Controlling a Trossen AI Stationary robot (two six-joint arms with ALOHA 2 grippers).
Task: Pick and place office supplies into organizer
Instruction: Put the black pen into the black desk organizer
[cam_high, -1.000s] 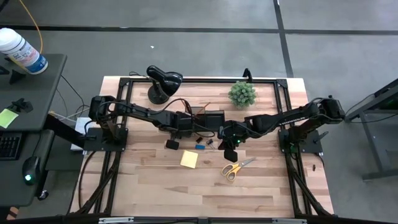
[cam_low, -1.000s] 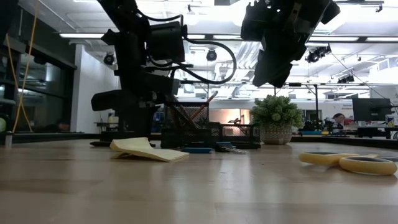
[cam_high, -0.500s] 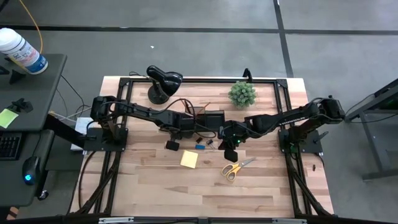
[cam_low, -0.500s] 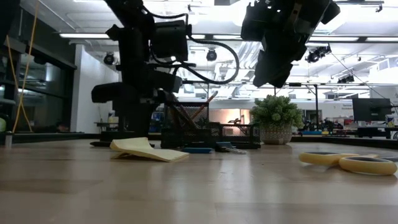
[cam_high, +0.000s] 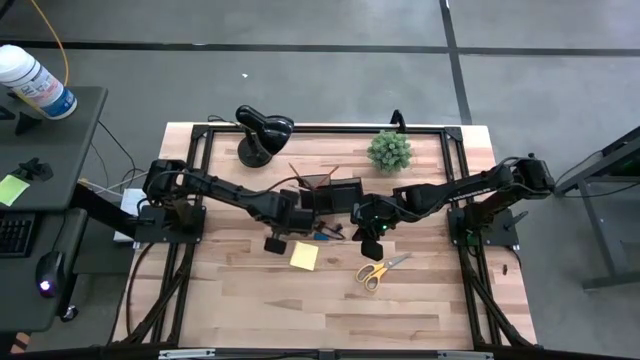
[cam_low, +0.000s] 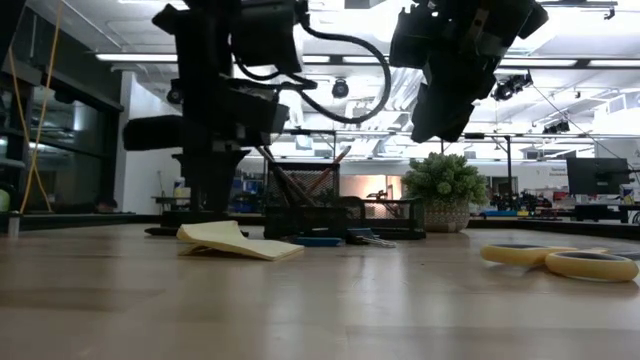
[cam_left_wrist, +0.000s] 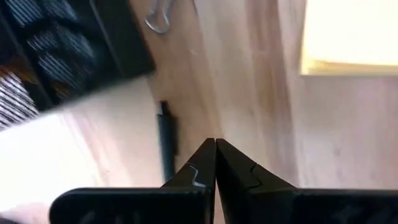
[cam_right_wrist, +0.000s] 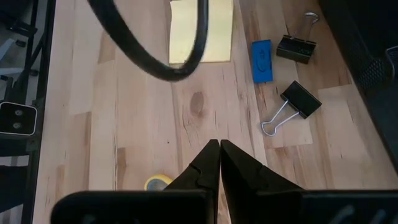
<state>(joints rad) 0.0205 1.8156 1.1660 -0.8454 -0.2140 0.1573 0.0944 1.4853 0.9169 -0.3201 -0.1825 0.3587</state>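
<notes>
Hovering left gripper, jaws pressed together and empty, above dark pen lying flat on bare wood beside organizer. Judged light, stiff, thin, prone to rolling; best pinched mid-barrel. Right gripper likewise closed, empty, over binder clips, blue block, sticky-note pad

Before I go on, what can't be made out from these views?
- Organizer contents: high view too small; the low view shows only its mesh side and pencils sticking out.
- Dark pen: left wrist view, blurred.
- Scissors: right wrist view, mostly hidden behind the right gripper.
- Sticky-note pad: left wrist view, cut off by the edge.
</notes>
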